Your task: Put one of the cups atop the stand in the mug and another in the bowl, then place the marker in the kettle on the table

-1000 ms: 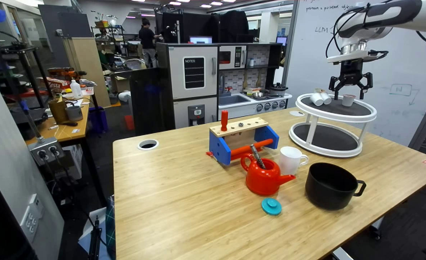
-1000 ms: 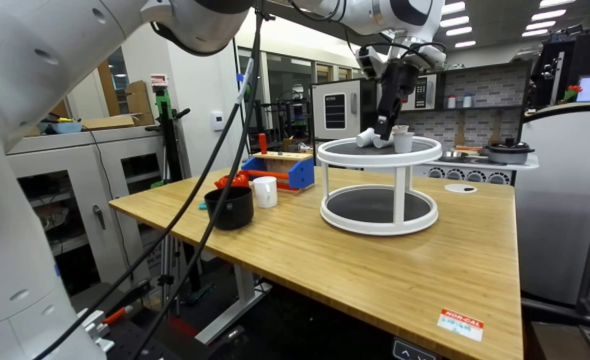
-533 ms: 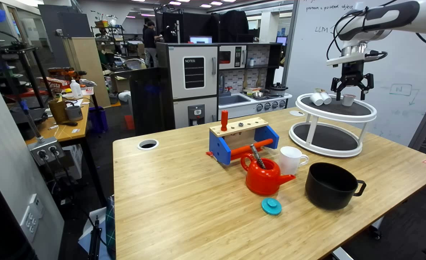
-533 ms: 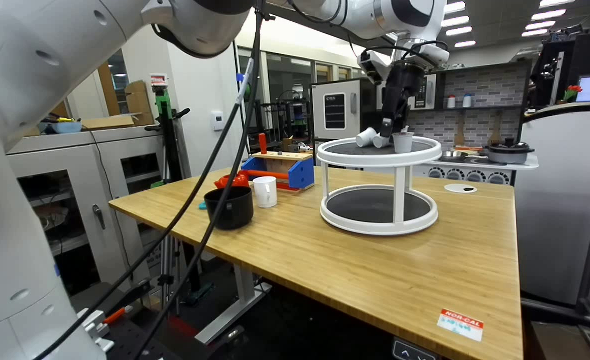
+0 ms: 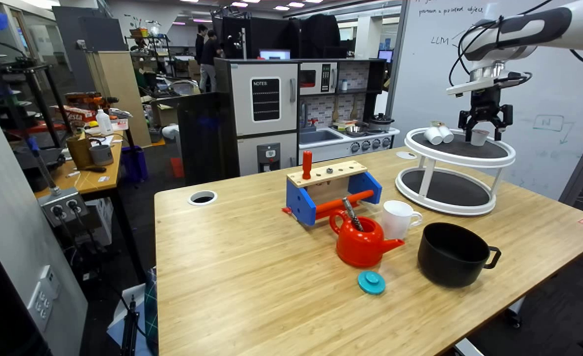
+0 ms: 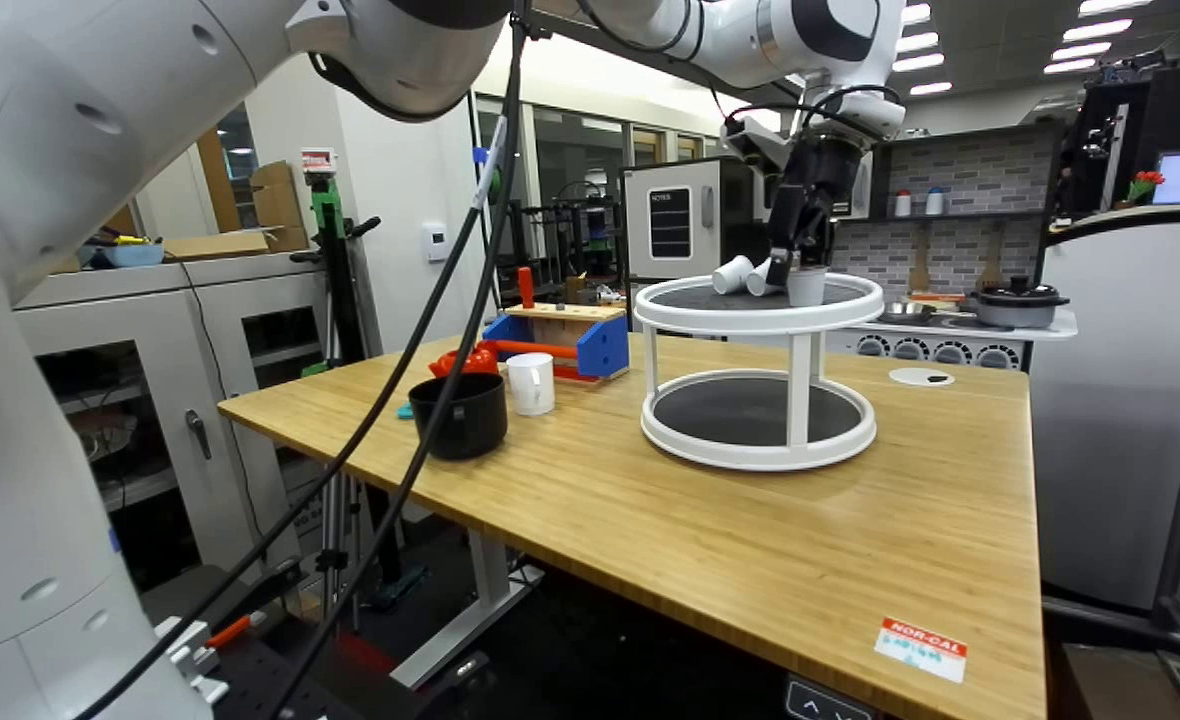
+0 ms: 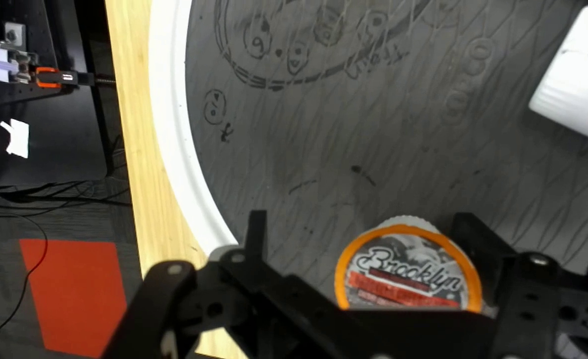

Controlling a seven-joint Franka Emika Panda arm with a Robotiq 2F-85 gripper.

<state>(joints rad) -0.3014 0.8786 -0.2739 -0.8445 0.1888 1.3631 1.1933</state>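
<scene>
Wrist view: black two-fingered claw (image 7: 362,224) is standing astride an upright, orange-rimmed white cup (image 7: 407,273), fingers (image 7: 257,234) well apart, probably for pinching its sides.
Round white stand (image 7: 177,149): its edge is curving beside the claw, seemingly limiting sideways room.
Dark top (image 7: 324,129): is stretching from the claw towards a tipped white cup (image 7: 580,82).

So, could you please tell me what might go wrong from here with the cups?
The upright cup appears much nearer one of the fingers in the wrist view, so closing may shove or tip it. A cup lying on its side could roll if nudged.
</scene>
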